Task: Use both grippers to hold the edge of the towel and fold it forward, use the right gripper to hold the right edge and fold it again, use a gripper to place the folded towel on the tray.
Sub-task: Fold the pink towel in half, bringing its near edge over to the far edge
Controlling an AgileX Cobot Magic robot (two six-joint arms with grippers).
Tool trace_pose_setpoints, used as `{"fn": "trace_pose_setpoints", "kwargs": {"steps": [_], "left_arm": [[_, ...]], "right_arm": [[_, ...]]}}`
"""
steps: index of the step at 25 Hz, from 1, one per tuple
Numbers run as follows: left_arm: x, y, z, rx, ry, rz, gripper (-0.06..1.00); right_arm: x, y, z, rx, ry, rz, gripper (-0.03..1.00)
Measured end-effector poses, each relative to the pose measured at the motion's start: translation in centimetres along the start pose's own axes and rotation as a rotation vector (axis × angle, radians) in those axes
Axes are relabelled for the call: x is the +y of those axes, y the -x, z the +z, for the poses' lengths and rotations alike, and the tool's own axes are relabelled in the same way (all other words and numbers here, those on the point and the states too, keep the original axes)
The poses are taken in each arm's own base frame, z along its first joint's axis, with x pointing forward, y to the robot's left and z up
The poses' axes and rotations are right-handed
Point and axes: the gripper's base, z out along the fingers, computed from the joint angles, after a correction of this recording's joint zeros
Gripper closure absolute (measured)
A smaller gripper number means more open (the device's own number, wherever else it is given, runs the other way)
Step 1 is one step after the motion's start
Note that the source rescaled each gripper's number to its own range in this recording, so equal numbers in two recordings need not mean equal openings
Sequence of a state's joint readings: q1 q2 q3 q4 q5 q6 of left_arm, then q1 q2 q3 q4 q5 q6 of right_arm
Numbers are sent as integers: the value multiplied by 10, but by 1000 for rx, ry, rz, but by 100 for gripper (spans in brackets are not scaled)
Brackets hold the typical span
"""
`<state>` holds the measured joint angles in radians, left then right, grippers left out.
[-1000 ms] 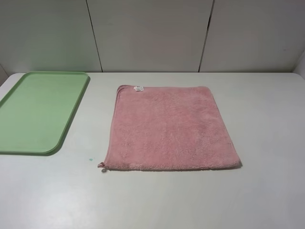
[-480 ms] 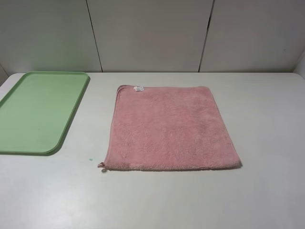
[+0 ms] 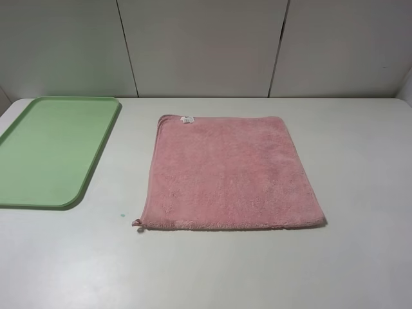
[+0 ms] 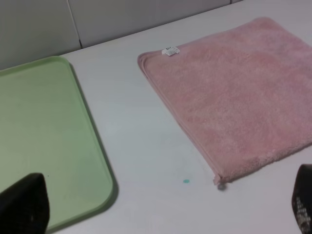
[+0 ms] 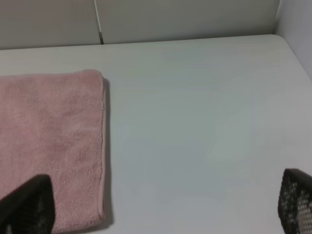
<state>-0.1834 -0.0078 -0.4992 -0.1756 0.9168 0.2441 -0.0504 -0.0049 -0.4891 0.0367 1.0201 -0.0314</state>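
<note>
Just 1 towel (image 3: 232, 172) flat, 1 tray (image 3: 51, 154) nr.

The left pincer (image 4: 163, 207) and right pincer (image 5: 163, 204) show only blunt, matte black fingertips (image 4: 24, 202) (inner pads finely dotted).

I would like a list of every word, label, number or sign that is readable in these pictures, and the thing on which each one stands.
White tag on the far hem of the pink towel: any print on it is too small and blurred to read.
Green tray: no text visible.
Table and wall: no text visible.
In short, nothing here can be read.
</note>
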Motion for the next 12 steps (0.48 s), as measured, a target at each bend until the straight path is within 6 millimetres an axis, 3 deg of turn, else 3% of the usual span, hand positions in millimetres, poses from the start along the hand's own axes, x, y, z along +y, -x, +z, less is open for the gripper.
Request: {"fn": "trace_pose_setpoints", "kwargs": {"steps": [12], "left_arm": [[0, 0, 0, -5, 1, 0, -6]], "right_arm": [[0, 0, 0, 0, 0, 0, -3]]}}
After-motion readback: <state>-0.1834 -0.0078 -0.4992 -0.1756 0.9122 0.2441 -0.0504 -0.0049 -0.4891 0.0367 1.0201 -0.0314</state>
